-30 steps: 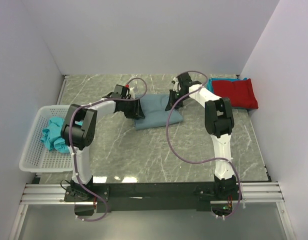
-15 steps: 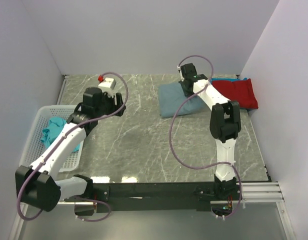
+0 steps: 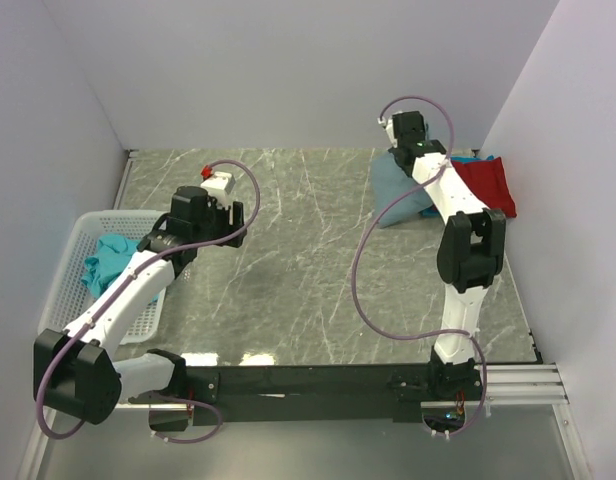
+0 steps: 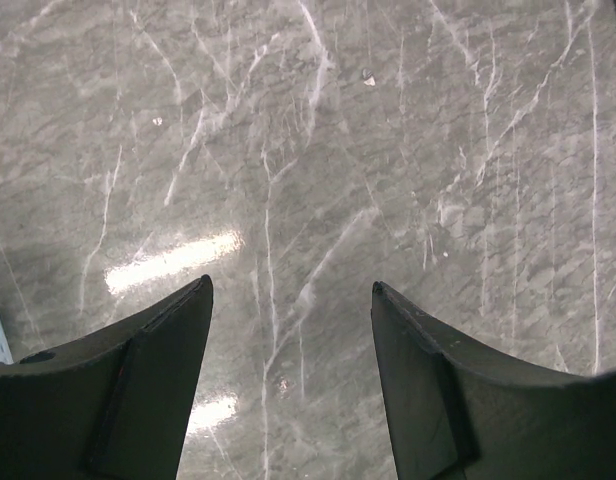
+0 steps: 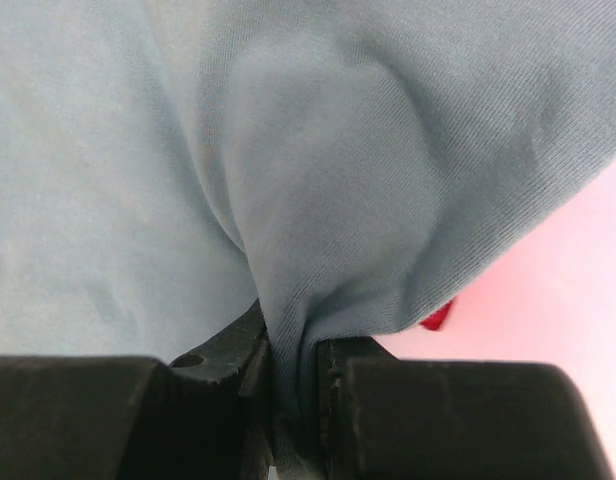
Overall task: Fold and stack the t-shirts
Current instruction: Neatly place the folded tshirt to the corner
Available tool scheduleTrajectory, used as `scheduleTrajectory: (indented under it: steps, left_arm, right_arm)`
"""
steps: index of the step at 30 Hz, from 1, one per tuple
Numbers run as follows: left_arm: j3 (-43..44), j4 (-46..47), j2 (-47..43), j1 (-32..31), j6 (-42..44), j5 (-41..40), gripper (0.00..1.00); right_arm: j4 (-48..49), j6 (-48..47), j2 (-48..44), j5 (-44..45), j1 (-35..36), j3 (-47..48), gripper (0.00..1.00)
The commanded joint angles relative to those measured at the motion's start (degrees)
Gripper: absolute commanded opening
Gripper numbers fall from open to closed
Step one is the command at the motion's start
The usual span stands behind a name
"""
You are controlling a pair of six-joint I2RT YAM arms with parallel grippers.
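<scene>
My right gripper (image 5: pixel 288 340) is shut on a pinched fold of the slate blue-grey t-shirt (image 5: pixel 308 150). In the top view that gripper (image 3: pixel 403 150) is at the back right, and the folded blue-grey t-shirt (image 3: pixel 393 195) hangs from it, right beside the red t-shirt (image 3: pixel 491 185) and partly over its left edge. A sliver of red (image 5: pixel 438 318) shows under the blue cloth. A crumpled teal t-shirt (image 3: pixel 108 262) lies in the white basket. My left gripper (image 4: pixel 288 285) is open over bare marble, with nothing between its fingers; in the top view it (image 3: pixel 231 212) is at the middle left.
The white mesh basket (image 3: pixel 63 300) stands at the left table edge. A thin teal edge (image 3: pixel 476 157) peeks out behind the red t-shirt. White walls close the back and both sides. The right arm's cable loops over the table's right half.
The left gripper has let go of the blue-grey t-shirt, opened and drawn back left. The right gripper has carried the t-shirt right and back, up against the red one.
</scene>
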Motion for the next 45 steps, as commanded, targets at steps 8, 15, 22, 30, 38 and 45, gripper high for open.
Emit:
scheduleTrajectory:
  steps: [8,15,22,30,38,45]
  left_arm:
    - [1.1,1.0,-2.0,-0.1,1.4,0.9,0.69]
    - [1.0,0.9,-1.8,-0.1,1.8,0.7,0.69]
    - [1.1,0.7,-1.6,-0.1,1.9,0.9,0.69]
    - [1.0,0.8,-1.8,-0.1,2.0,0.9,0.69]
    - [1.0,0.7,-1.7,-0.1,2.1,1.2,0.69]
    - [1.0,0.7,-1.8,-0.1,2.2,1.2,0.69]
  right_arm:
    - [3.1,-7.4,-4.9,0.6,-4.1,3.7,0.0]
    - [1.4,-7.4,-6.0,-0.8,-5.1,7.0,0.0]
    - [1.1,-8.1,-7.2,-0.4,-5.5,9.6,0.0]
    - [0.5,-8.9,-8.4,0.1,-6.1,10.8,0.0]
    - [-0.2,-9.8,-8.7,0.3,-6.8,12.1,0.0]
    - [0.1,-10.0,-7.5,0.7,-8.1,11.8,0.0]
